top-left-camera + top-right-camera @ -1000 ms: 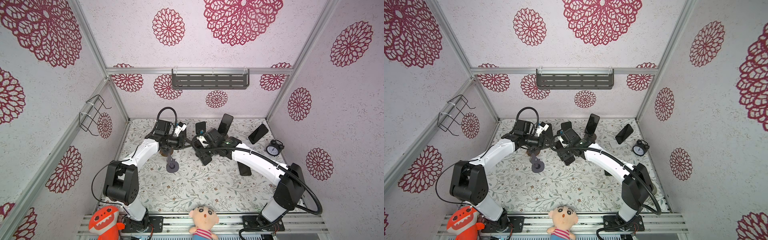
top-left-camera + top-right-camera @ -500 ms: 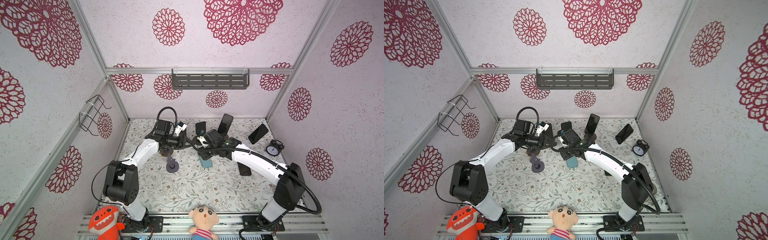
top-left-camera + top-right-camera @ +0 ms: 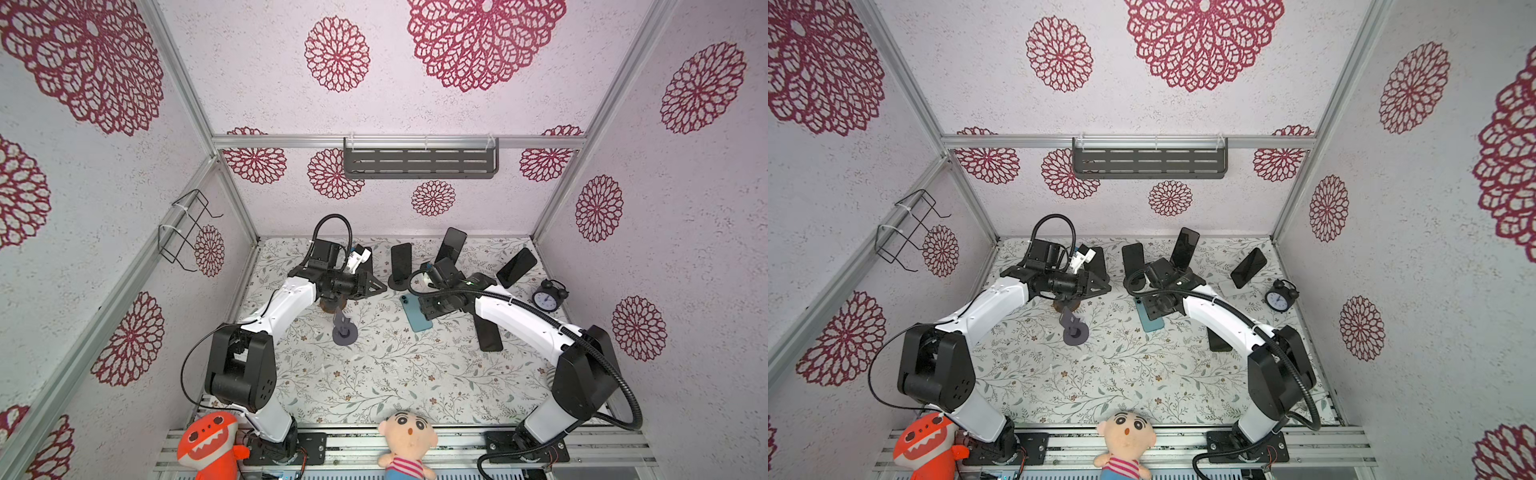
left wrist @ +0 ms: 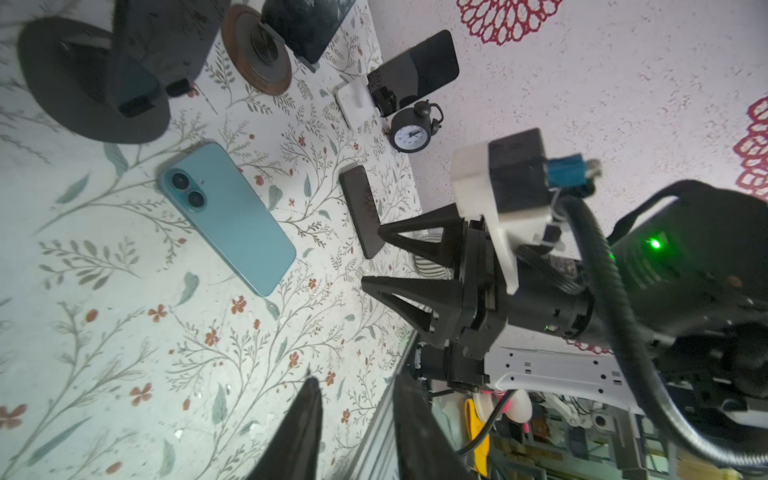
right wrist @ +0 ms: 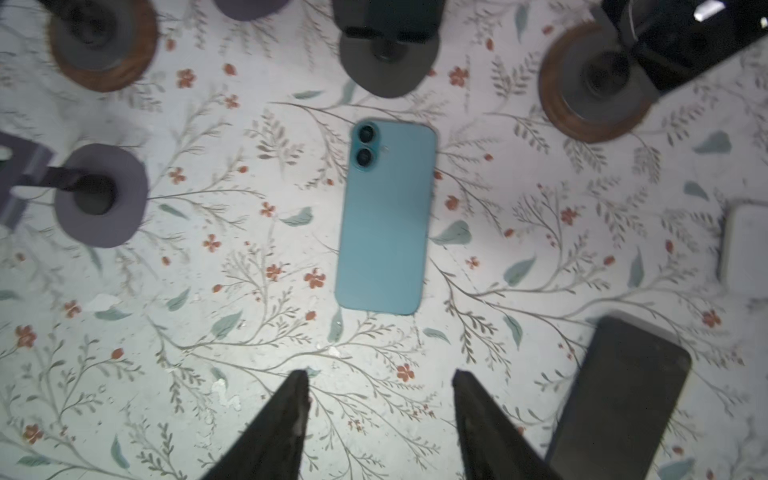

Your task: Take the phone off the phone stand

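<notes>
The left hand (image 4: 355, 378) has eased its fingers apart and grips nothing; just nearer, the grey phone stand (image 3: 344, 332) stands empty. Further right, the teal phone (image 3: 415, 313), carried a second ago, now lies back-up on the worktop (image 3: 374, 374) under the right hand (image 5: 380, 374), whose jaws are apart, ready to grasp it again
</notes>
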`<state>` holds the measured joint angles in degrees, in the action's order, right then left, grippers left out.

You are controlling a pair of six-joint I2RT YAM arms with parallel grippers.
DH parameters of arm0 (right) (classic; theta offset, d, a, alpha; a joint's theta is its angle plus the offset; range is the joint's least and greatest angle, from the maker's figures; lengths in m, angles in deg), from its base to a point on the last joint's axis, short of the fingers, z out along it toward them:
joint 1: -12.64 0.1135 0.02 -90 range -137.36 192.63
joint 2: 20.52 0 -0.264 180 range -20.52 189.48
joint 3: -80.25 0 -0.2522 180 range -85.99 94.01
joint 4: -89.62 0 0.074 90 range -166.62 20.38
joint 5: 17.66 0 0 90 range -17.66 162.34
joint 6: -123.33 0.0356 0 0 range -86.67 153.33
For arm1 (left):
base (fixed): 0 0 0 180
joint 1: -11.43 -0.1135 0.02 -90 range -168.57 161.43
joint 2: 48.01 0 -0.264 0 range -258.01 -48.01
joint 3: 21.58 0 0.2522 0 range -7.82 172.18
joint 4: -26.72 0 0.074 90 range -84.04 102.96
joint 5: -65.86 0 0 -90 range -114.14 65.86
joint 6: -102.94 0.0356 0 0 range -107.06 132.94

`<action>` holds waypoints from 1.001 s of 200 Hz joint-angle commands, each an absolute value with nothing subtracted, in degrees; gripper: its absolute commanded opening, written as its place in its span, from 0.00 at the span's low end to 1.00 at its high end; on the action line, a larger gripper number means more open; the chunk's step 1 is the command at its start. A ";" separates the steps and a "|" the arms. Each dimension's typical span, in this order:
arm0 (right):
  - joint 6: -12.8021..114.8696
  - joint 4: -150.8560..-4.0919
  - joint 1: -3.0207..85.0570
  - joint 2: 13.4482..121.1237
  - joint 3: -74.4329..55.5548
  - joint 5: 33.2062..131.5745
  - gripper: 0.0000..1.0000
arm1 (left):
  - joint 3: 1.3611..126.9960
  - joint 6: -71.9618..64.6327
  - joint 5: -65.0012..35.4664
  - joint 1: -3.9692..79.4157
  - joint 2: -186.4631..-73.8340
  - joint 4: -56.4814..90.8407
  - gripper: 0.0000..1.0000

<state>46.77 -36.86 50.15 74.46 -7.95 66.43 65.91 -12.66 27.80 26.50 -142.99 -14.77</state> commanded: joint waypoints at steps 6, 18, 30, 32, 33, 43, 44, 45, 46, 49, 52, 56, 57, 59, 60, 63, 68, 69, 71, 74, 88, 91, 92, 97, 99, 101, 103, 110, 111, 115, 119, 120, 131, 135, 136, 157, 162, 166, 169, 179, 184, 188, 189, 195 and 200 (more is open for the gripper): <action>48.08 -33.14 50.77 79.80 -4.69 63.54 0.81 | 66.89 -10.81 23.88 25.58 -139.61 -15.49 0.41; 48.06 -33.17 50.78 82.39 -3.62 63.81 0.88 | 66.89 -10.45 23.01 25.48 -139.29 -15.78 0.44; 48.01 -33.04 50.70 84.83 -2.58 63.96 0.92 | 66.97 -10.44 22.94 25.17 -139.11 -15.74 0.47; 48.08 -32.97 50.69 85.27 -2.41 64.03 0.93 | 66.97 -10.50 23.01 25.15 -139.12 -15.77 0.47; 48.09 -32.95 50.69 85.47 -2.32 64.10 0.93 | 66.97 -10.47 22.99 25.10 -139.04 -15.78 0.48; 47.97 -33.09 50.78 87.07 -1.81 64.54 0.94 | 66.97 -10.57 23.02 24.74 -138.82 -15.70 0.49; 47.99 -33.15 50.78 87.29 -1.76 64.62 0.94 | 66.93 -10.59 22.99 24.72 -138.81 -15.69 0.49; 47.96 -33.18 50.78 87.44 -1.73 64.65 0.95 | 66.91 -10.56 23.03 24.63 -138.76 -15.69 0.49; 47.94 -33.28 50.74 87.60 -1.72 64.67 0.95 | 66.90 -10.54 23.00 24.62 -138.73 -15.69 0.49; 48.00 -33.45 50.76 88.00 -1.64 64.77 0.95 | 66.89 -10.60 22.97 24.54 -138.69 -15.58 0.49; 48.09 -33.61 50.73 88.40 -1.55 64.90 0.95 | 66.89 -10.67 22.99 24.45 -138.59 -15.60 0.49; 48.02 -33.77 50.78 88.95 -1.38 65.10 0.95 | 66.81 -10.68 23.04 24.38 -138.46 -15.48 0.49; 48.06 -33.84 50.78 89.10 -1.32 65.12 0.95 | 66.80 -10.69 23.05 24.28 -138.41 -15.45 0.49; 48.02 -33.98 50.78 89.31 -1.28 65.24 0.95 | 66.80 -10.70 23.06 24.27 -138.37 -15.39 0.49; 48.06 -34.08 50.78 89.42 -1.27 65.32 0.95 | 66.80 -10.66 23.06 24.27 -138.32 -15.37 0.49; 48.05 -34.35 50.77 89.68 -1.27 65.38 0.95 | 66.73 -10.77 23.12 24.27 -138.21 -15.34 0.49; 48.08 -34.89 50.77 90.09 -1.26 65.64 0.95 | 66.73 -10.79 23.06 24.14 -138.11 -15.27 0.49; 48.13 -34.97 50.78 90.20 -1.26 65.69 0.95 | 66.72 -10.79 23.06 24.16 -138.10 -15.22 0.49; 48.17 -35.16 50.78 90.33 -1.20 65.84 0.95 | 66.65 -10.74 23.06 24.13 -138.05 -15.18 0.49; 48.08 -35.38 50.78 90.61 -1.11 66.04 0.94 | 66.62 -10.77 23.11 24.17 -138.02 -15.17 0.49; 48.02 -36.44 50.78 91.70 -0.83 66.36 0.94 | 66.62 -10.78 23.13 24.17 -137.92 -15.08 0.50; 48.01 -36.64 50.78 91.95 -0.75 66.36 0.94 | 66.62 -10.79 23.21 24.17 -137.99 -15.08 0.50; 47.97 -36.68 50.78 92.01 -0.70 66.36 0.94 | 66.58 -10.79 23.18 24.17 -138.00 -15.08 0.50; 47.86 -36.96 50.78 92.40 -0.57 66.44 0.94 | 66.55 -10.79 23.20 24.17 -138.01 -15.08 0.50; 47.84 -37.15 50.78 92.53 -0.57 66.45 0.94 | 66.54 -10.79 23.23 24.18 -138.12 -15.08 0.50; 47.71 -37.34 50.78 92.65 -0.56 66.56 0.94 | 66.53 -10.79 23.23 24.11 -138.10 -15.08 0.50; 47.74 -37.51 50.78 92.79 -0.50 66.61 0.93 | 66.53 -10.79 23.26 24.16 -138.10 -15.08 0.50; 47.58 -37.99 50.78 93.31 -0.32 66.80 0.93 | 66.53 -10.79 23.32 24.15 -138.20 -14.99 0.50; 47.58 -38.06 50.78 93.39 -0.31 66.84 0.93 | 66.53 -10.79 23.37 24.12 -138.19 -14.99 0.50; 47.39 -38.33 50.78 93.72 -0.30 66.95 0.93 | 66.53 -10.76 23.36 24.09 -138.30 -14.99 0.50; 47.22 -38.66 50.78 93.93 -0.30 66.96 0.93 | 66.53 -10.85 23.35 24.09 -138.35 -14.99 0.50; 47.22 -38.70 50.78 94.01 -0.30 66.97 0.93 | 66.53 -10.86 23.38 24.09 -138.35 -14.99 0.50; 46.96 -39.17 50.63 94.61 -0.30 66.65 0.92 | 66.53 -10.78 23.44 24.09 -138.49 -14.99 0.50; 46.97 -39.33 50.54 94.84 -0.30 66.71 0.92 | 66.53 -10.79 23.41 24.09 -138.53 -14.99 0.50; 46.96 -39.39 50.53 94.86 -0.30 66.75 0.91 | 66.53 -10.79 23.46 24.09 -138.58 -14.99 0.50; 46.96 -40.27 49.86 95.70 -0.60 67.88 0.89 | 66.53 -10.79 23.43 24.00 -138.62 -14.95 0.50; 46.97 -40.47 49.77 95.83 -0.73 68.08 0.88 | 66.49 -10.79 23.45 24.00 -138.62 -14.91 0.50; 46.97 -40.63 49.68 95.93 -0.82 68.16 0.87 | 66.45 -10.79 23.44 24.00 -138.70 -14.90 0.50; 46.97 -40.67 49.64 96.07 -0.83 68.20 0.87 | 66.45 -10.79 23.46 23.97 -138.66 -14.90 0.50; 46.93 -41.10 49.51 96.18 -1.20 68.44 0.86 | 66.45 -10.71 23.37 24.00 -138.71 -14.90 0.50; 46.94 -41.55 49.42 96.20 -1.55 68.54 0.85 | 66.45 -10.79 23.41 24.06 -138.71 -14.91 0.50; 47.05 -41.86 49.33 96.20 -1.80 68.63 0.85 | 66.46 -10.79 23.41 24.01 -138.71 -14.82 0.50; 47.09 -41.93 49.26 96.29 -1.84 68.64 0.85 | 66.45 -10.79 23.41 24.00 -138.71 -14.86 0.50; 47.22 -42.23 49.16 96.37 -2.10 69.07 0.84 | 66.45 -10.79 23.41 24.00 -138.75 -14.81 0.50; 47.23 -42.32 49.09 96.54 -2.22 69.53 0.83 | 66.45 -10.79 23.48 23.93 -138.67 -14.80 0.50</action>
